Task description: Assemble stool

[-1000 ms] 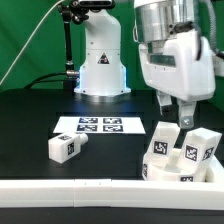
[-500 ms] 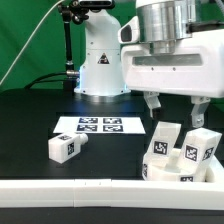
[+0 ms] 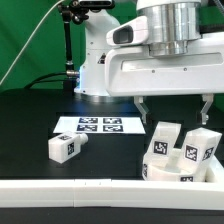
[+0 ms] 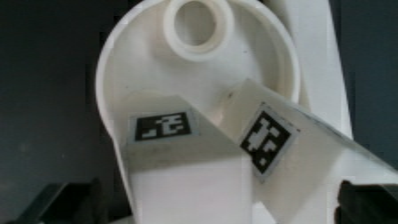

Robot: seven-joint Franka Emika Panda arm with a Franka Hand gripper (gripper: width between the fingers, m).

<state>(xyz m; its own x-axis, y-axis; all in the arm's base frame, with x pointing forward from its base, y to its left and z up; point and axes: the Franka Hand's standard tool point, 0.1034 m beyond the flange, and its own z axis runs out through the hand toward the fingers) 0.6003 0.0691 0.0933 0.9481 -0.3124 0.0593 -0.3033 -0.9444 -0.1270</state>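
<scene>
The white stool seat point(image 3: 160, 172) lies at the exterior view's right with two tagged block legs point(image 3: 164, 140) point(image 3: 202, 147) standing up from it. A third leg point(image 3: 65, 148) lies loose on the black table at the exterior view's left. My gripper point(image 3: 173, 114) hangs just above the standing legs, jaws spread wide, holding nothing. In the wrist view the round seat point(image 4: 151, 70) with its hole fills the frame. A tagged leg point(image 4: 267, 135) sits between my dark fingertips point(image 4: 71, 200), which show only at the frame's corners, apart from it.
The marker board point(image 3: 100, 126) lies flat behind the loose leg. A long white rail point(image 3: 80, 190) runs along the front edge, close to the seat. The robot base point(image 3: 100, 70) stands at the back.
The hand has turned about its vertical axis so its broad side faces the camera. The fingers, wide apart before, still stand wide apart. The legs have not moved.
</scene>
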